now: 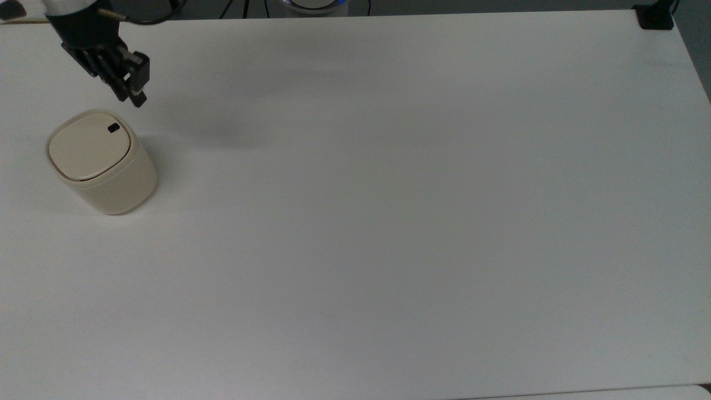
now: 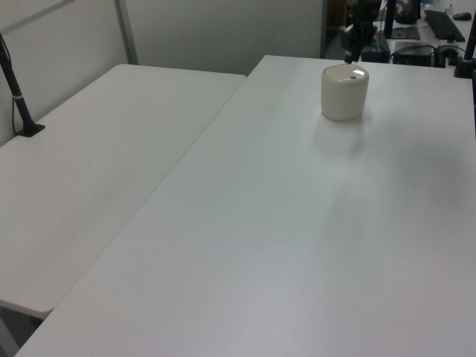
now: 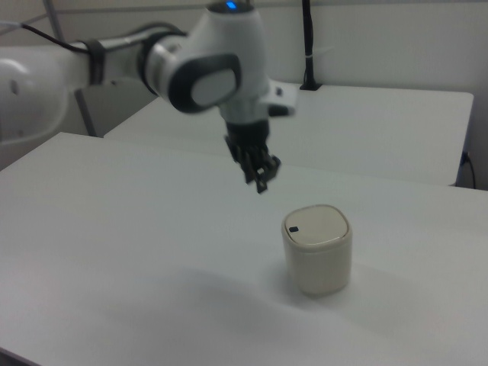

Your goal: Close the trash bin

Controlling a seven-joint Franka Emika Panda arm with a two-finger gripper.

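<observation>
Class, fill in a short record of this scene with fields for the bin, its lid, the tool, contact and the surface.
bin: cream trash bin, upright
lid: lid flat on the rim, looks closed; black button at its edge
tool: tool in the air above and beside the bin, fingers opening
contact: none, clear gap in the right view
surface: white table
</observation>
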